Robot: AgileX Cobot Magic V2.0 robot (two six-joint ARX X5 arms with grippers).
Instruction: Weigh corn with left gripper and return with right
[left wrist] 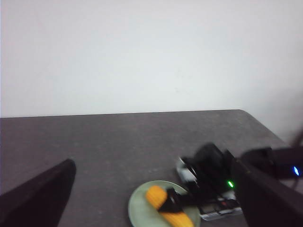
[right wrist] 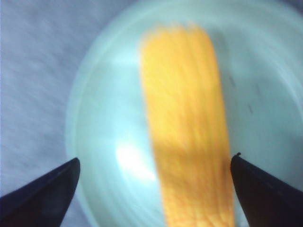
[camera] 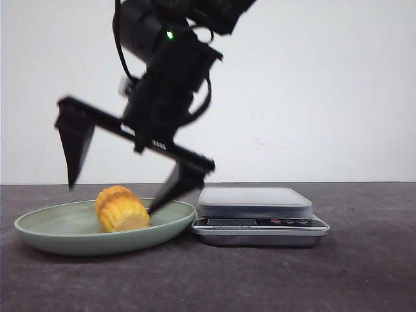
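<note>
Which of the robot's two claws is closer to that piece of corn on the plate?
The right. The right gripper hangs open just above the corn, one finger on each side, over the green plate. The left gripper is much farther off, open, seeing the corn only from a distance.

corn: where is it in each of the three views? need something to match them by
Front view: the corn lies on the green plate, lower left, left of the scale.
Left wrist view: the corn is near the bottom edge, right of centre, partly hidden by the other arm.
Right wrist view: the corn fills the centre, blurred.
Shared landmark: the green plate under it.
</note>
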